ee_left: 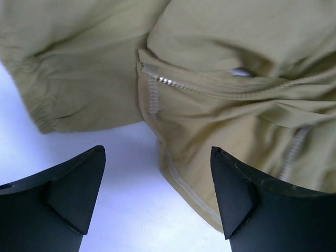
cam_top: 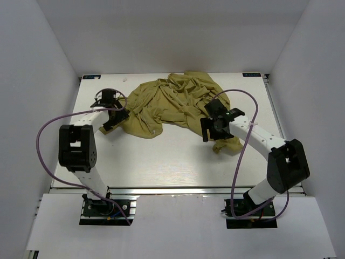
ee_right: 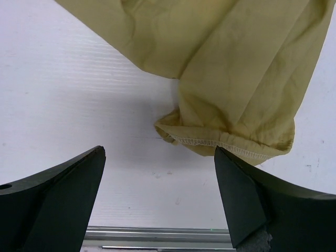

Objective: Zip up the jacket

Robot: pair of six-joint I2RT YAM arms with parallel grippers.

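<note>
The olive-green jacket lies crumpled across the back middle of the white table. My left gripper hovers at its left edge, open, nothing between the fingers. In the left wrist view the jacket's front corner shows a short run of zipper teeth and a pale zipper tape running down the edge; a gathered cuff lies at left. My right gripper stands open above a sleeve cuff, which lies flat on the table beyond its fingertips.
The white table has an aluminium rail along its near edge. White walls enclose the table on three sides. Purple cables loop from both arms, one at the left and one at the right.
</note>
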